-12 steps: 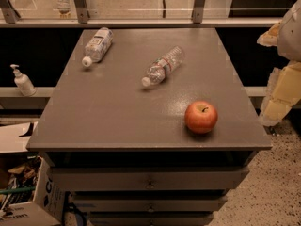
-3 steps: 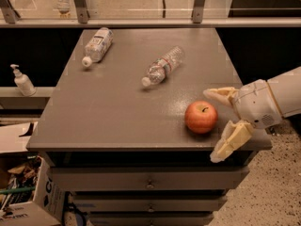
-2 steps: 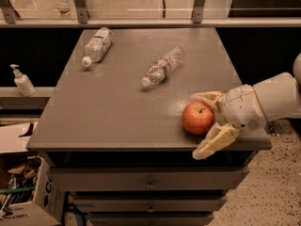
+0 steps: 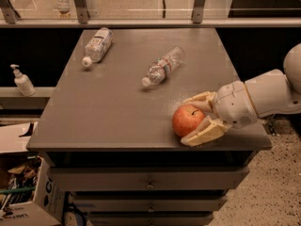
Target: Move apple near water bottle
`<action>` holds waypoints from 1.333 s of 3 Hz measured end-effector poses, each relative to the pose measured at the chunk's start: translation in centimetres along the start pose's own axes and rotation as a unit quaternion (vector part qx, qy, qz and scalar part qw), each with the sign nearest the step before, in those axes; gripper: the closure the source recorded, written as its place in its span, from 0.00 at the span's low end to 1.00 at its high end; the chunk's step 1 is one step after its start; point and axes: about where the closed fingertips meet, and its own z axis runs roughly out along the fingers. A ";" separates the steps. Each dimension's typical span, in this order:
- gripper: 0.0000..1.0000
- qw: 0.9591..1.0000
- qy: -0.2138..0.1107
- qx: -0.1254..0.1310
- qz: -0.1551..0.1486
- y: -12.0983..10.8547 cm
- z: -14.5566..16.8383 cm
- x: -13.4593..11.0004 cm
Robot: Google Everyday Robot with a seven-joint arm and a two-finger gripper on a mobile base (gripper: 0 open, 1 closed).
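Observation:
The red-orange apple (image 4: 187,120) rests on the grey table (image 4: 117,107) near its front right edge. My gripper (image 4: 185,121) reaches in from the right and is partly shut and closing, with one cream finger (image 4: 201,98) just behind the apple and the other (image 4: 203,133) just in front of it, both close against it. The water bottle (image 4: 162,66), slim and clear with a white cap, lies on its side at the table's middle back, well apart from the apple.
A stouter bottle with a large white label (image 4: 97,45) lies at the back left of the table. A soap dispenser (image 4: 21,81) stands on a ledge to the left. A cardboard box (image 4: 21,199) sits on the floor at the lower left.
My gripper has come in from the right and moved left until its fingers straddle the apple. The fingers have drawn closer together, and the apple has shifted slightly left.

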 end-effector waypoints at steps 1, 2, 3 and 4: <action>0.88 1.000 0.001 0.012 -0.008 -1.2 -1.1 -0.6; 1.00 0.999 0.009 0.032 -0.024 -3.4 -2.8 -2.0; 1.00 0.997 0.012 0.070 -0.029 -5.7 -5.3 -4.2; 1.00 0.997 0.013 0.070 -0.029 -5.7 -5.3 -4.2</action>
